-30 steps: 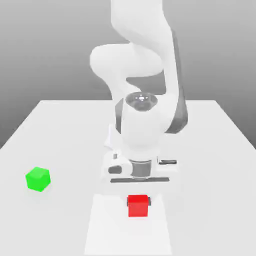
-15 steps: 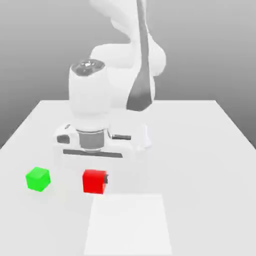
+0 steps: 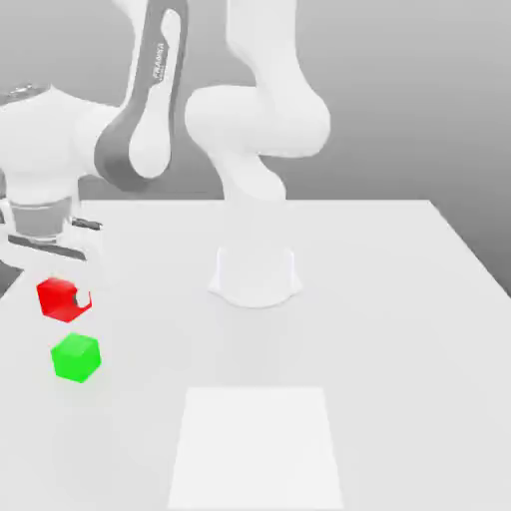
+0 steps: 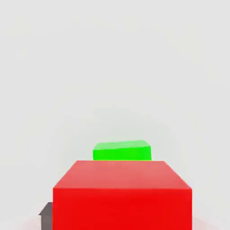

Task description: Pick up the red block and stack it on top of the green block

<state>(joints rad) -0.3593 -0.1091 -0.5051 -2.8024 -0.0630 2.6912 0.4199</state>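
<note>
In the exterior view, the gripper (image 3: pixel 66 297) is closed on the red block (image 3: pixel 62 299), held at the exterior view's left, above the table (image 3: pixel 379 329); the green block (image 3: pixel 76 357) sits directly below it. In the hand view, the red block partly covers the green block.

- A pale, plain worktop (image 3: pixel 379 329) spans the exterior view, its straight far edge lying level.
- A brighter white rectangle (image 3: pixel 255 449) lies on its near part.
- Behind, a smooth grey backdrop (image 3: pixel 399 110) darkens downward toward the worktop.
- The light is bright and even.
</note>
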